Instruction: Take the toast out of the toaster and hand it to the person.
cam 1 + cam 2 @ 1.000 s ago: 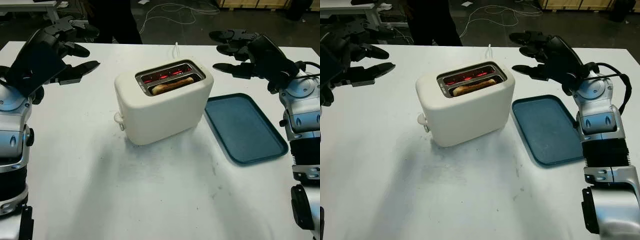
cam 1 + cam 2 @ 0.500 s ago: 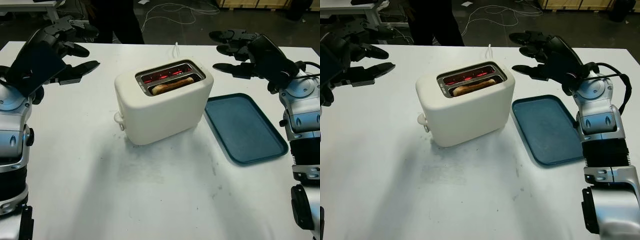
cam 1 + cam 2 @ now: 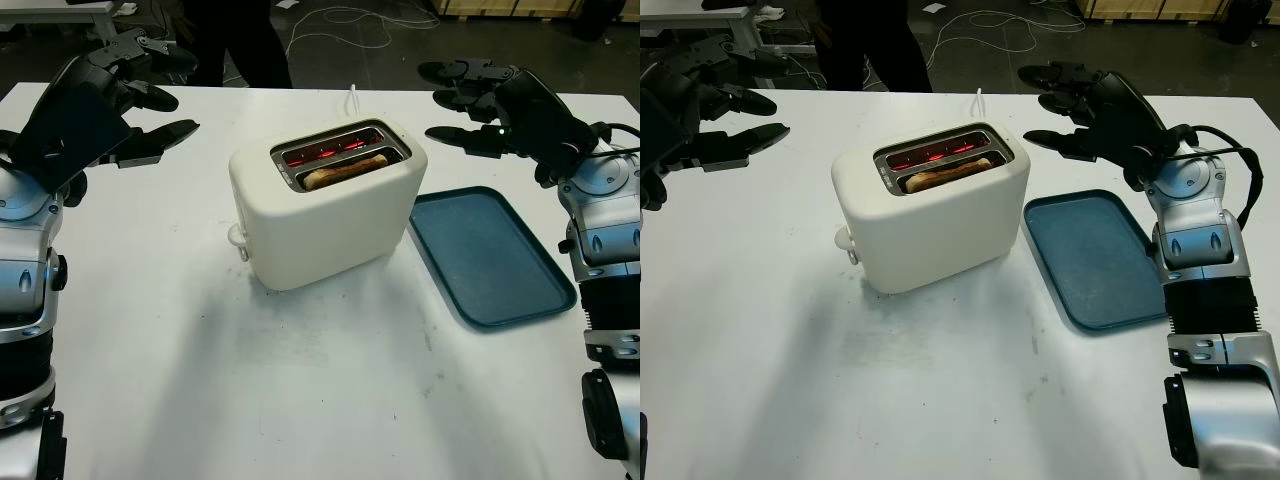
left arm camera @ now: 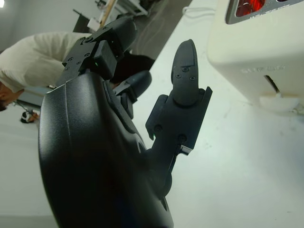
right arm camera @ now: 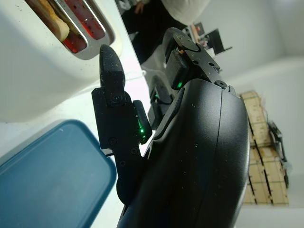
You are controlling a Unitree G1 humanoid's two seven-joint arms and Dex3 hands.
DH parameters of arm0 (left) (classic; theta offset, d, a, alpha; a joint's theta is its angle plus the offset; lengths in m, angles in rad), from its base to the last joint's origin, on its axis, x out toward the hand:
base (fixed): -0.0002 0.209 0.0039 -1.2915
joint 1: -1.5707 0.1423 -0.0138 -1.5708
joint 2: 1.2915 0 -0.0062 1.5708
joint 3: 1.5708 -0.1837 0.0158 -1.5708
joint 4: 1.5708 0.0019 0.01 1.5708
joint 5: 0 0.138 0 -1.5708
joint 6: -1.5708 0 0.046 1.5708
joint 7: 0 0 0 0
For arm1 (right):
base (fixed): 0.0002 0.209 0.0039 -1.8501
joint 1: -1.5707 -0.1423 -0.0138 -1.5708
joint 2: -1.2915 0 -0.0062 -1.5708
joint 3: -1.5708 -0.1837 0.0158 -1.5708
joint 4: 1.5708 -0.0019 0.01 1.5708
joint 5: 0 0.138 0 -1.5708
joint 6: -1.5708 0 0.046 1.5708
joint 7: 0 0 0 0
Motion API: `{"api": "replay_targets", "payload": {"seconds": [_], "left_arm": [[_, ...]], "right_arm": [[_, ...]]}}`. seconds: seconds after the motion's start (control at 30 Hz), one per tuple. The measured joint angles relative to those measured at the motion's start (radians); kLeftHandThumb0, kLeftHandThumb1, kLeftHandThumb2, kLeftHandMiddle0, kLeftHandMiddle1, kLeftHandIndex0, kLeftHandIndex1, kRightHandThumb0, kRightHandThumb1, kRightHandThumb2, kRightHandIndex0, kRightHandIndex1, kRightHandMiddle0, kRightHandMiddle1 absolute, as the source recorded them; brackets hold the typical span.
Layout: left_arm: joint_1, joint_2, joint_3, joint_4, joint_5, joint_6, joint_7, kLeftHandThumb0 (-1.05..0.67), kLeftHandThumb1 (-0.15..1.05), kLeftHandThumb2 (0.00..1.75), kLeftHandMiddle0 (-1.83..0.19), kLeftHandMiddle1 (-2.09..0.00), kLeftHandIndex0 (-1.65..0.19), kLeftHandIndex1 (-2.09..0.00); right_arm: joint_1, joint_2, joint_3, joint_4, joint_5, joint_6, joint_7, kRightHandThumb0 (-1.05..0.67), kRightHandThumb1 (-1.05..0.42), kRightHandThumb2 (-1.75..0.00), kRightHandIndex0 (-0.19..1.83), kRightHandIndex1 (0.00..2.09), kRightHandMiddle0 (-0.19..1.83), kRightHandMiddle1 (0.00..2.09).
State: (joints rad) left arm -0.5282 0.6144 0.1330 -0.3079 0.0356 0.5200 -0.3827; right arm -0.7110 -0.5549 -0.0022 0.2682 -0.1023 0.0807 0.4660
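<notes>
Left eye view: toast (image 3: 345, 168) sits in the toaster (image 3: 325, 205), flanked by the open, empty left robot hand (image 3: 130, 95) and right robot hand (image 3: 480, 100).

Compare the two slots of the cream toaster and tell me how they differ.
The near slot of the cream toaster holds a browned slice of toast; the far slot holds no bread. The far slot shows red glowing elements along its length; in the near slot the toast covers most of the opening. Both are long, narrow, parallel openings in one metal-framed top. The left hand and right hand are open above the white table, either side of the toaster.
</notes>
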Motion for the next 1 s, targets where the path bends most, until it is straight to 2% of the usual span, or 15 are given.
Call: {"api": "replay_targets", "payload": {"seconds": [1.0], "left_arm": [[0.000, 0.000, 0.000, -0.003, -0.002, 0.002, 0.000, -0.29, 0.75, 0.44, -0.10, -1.14, -0.21, -0.79]], "right_arm": [[0.000, 0.000, 0.000, 0.000, -0.003, 0.000, -0.001, -0.34, -0.92, -0.12, 0.45, 0.02, 0.44, 0.01]]}}
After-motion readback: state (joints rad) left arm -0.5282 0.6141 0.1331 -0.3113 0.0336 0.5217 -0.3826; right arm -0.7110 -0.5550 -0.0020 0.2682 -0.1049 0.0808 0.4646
